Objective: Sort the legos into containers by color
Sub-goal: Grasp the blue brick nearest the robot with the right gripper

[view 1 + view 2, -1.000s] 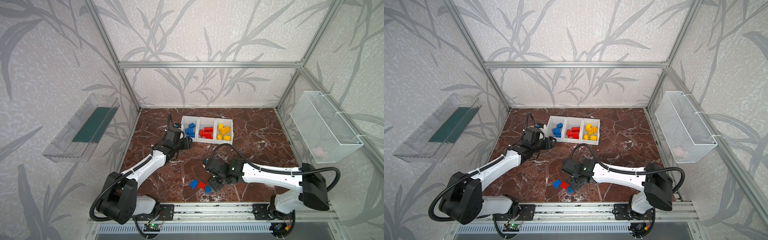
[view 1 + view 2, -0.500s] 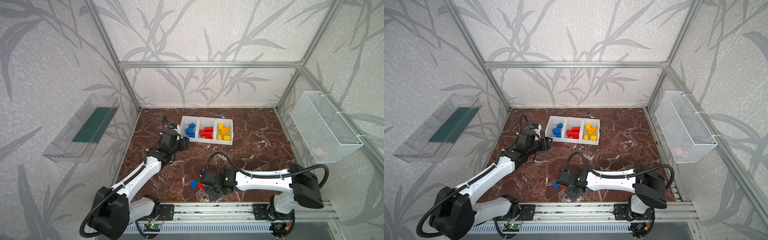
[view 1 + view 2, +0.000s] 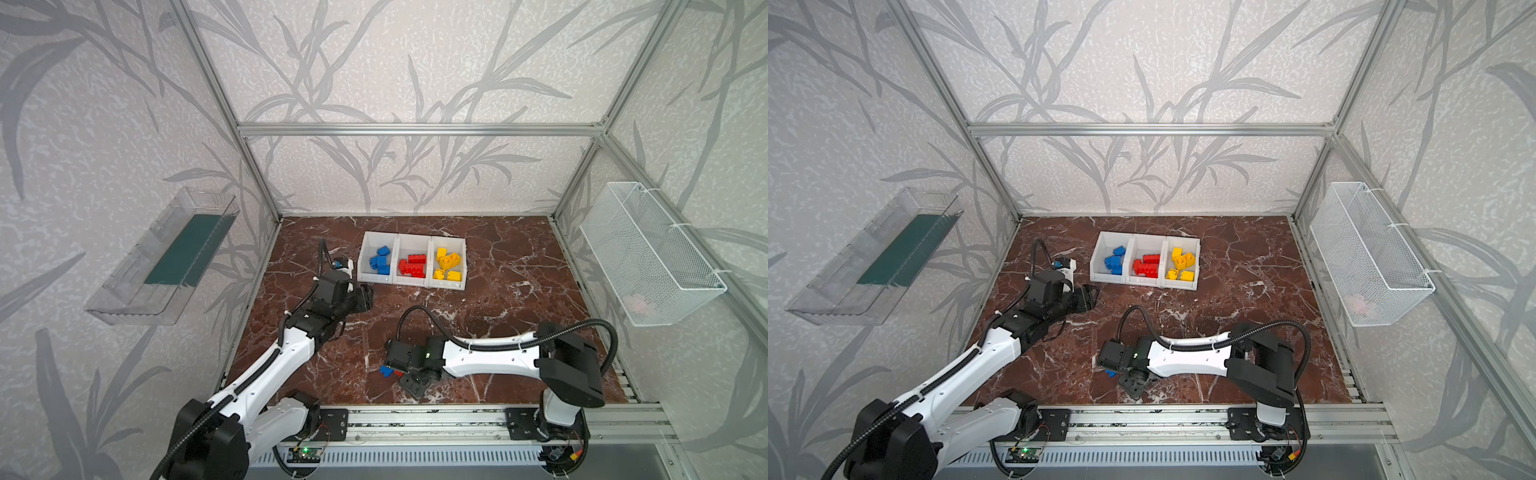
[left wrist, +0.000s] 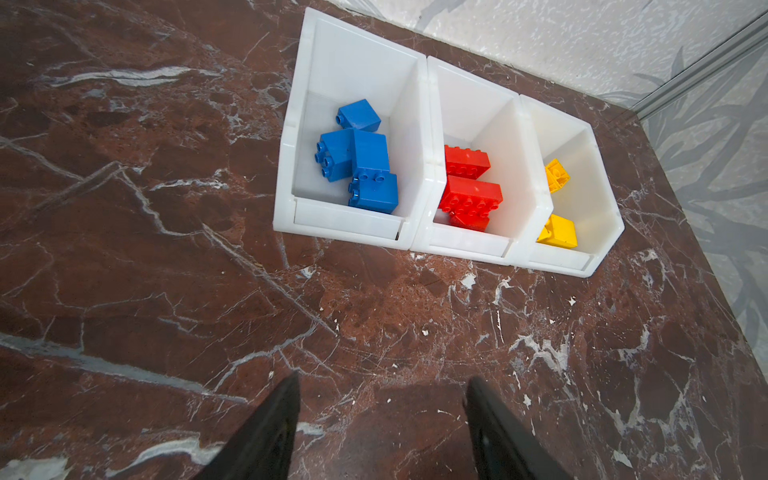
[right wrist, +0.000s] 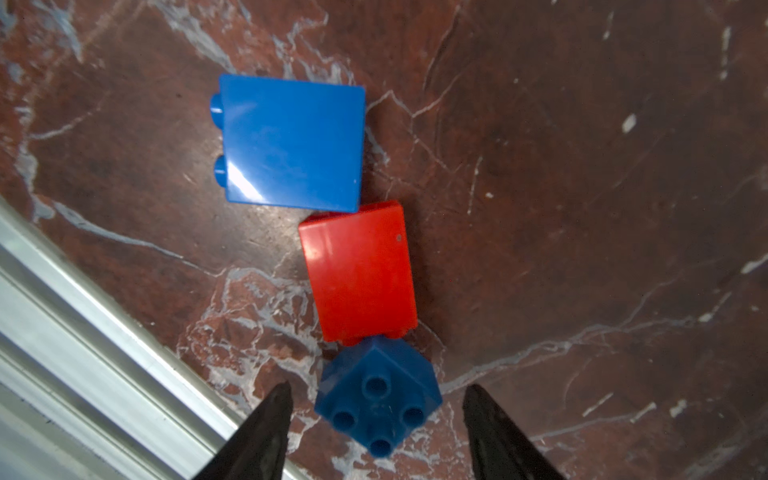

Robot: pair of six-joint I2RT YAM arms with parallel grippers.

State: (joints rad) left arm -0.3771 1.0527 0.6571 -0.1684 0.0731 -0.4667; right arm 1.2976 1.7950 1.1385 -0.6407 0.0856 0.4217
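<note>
A red-brown marbled table [image 3: 519, 316] is enclosed by pale leaf-patterned walls [image 3: 415, 166] and carries a row of three joined white plastic open-top bins [image 3: 413, 283]. Well in front of that row, beside the aluminium front rail [image 5: 62, 316], three loose legos [image 3: 385, 371] are laid in a close line: a small square blue plastic brick [image 5: 378, 409] with studs up, a red plastic brick [image 5: 359, 272] on its side, and a larger blue plastic brick [image 5: 291, 143] on its side. The right claw [image 5: 376, 392] is set over the small blue brick with jaws apart, neither touching. A pick is judged to be in preparation, though the brick is turned cornerwise to the jaws. Just before the row's blue end, the left claw [image 4: 382, 382] is held apart and empty, seemingly parked clear of the other arm. Within the row, blue legos [image 4: 361, 166], red legos [image 4: 469, 195] and yellow legos [image 4: 559, 232] are separated one colour per bin. Only the three loose pieces are judged unsorted.
</note>
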